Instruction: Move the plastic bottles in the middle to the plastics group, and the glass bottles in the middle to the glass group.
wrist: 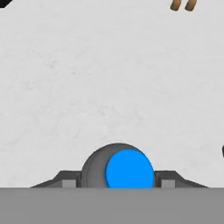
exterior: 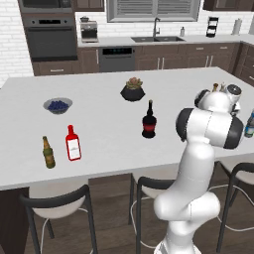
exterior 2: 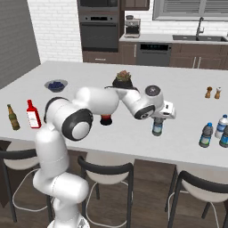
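Bottle, small clear plastic with blue label [exterior 2: 157,126]: stands upright on the white counter [exterior 2: 133,133], directly under the gripper [exterior 2: 159,119]. In the hand view its blue cap [wrist: 129,168] sits between the two dark finger tips [wrist: 65,181], one on each side, so the jaws are clamped on the bottle near its top.

Bottle, black glass, round body, long thin neck, red label [exterior: 149,120]: upright on the counter, to the left of the gripped bottle, partly hidden behind the arm in the right base view.

Bottles, three small clear plastic with blue labels [exterior 2: 205,135]: grouped near the counter's right end, well apart from the gripped bottle to its right.

Bottle, slim brown-olive glass with yellowish label [exterior: 48,153], and bottle, flat red with white label [exterior: 73,143]: side by side near the counter's left front edge, far left of the gripped bottle.

Shakers, two small brown [exterior 2: 213,92]: behind and to the right of the gripped bottle.

Plant in a dark pot [exterior: 133,90] and bowl of dark blue fruit [exterior: 57,105]: further back on the counter, left of the gripped bottle.

Stools, dark-framed [exterior 2: 107,171]: along the counter's near edge.

Room: dark cabinets, wall oven [exterior: 51,34], sink with tap [exterior: 157,35], white brick wall.
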Motion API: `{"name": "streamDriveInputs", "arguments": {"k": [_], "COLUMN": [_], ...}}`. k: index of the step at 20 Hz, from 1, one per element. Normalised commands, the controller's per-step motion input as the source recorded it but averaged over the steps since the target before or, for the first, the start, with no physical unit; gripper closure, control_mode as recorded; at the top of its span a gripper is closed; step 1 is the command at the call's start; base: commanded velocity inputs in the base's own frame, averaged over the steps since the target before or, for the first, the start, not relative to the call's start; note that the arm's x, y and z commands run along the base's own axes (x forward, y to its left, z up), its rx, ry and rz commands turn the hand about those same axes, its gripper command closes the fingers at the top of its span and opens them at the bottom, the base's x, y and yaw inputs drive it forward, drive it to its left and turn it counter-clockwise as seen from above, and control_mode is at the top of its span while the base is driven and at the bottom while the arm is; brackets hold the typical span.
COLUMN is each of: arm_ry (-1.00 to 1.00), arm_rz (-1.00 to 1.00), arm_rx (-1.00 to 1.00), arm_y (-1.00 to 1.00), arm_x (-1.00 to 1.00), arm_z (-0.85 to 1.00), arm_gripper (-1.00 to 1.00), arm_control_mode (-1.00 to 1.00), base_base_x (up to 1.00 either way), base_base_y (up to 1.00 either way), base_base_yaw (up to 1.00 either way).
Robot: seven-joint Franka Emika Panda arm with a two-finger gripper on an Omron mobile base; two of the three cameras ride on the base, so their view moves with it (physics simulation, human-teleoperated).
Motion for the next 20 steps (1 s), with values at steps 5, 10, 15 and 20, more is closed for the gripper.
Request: {"name": "streamDriveInputs", "arguments": {"k": [5,10,15,20], "arm_ry": [0.00,0.00,-0.04,-0.07], "arm_rz": [-0.45,-0.44,-0.30,-0.24], "arm_rx": [-0.08,-0.04,0.03,0.06], "arm_y": [-0.81,-0.78,-0.68,-0.29], "arm_x": [0.01,0.07,0.03,0.23], "arm_z": [0.11,0.06,0.00,0.00], "arm_gripper": [1.00,1.00,1.00,1.00], "arm_control_mode": [-1.00,-1.00,-1.00,-1.00], "base_base_x": [0.00,0.00,0.00,0.00], "base_base_y": [0.00,0.00,0.00,0.00], "base_base_yaw": [0.00,0.00,0.00,0.00]}}
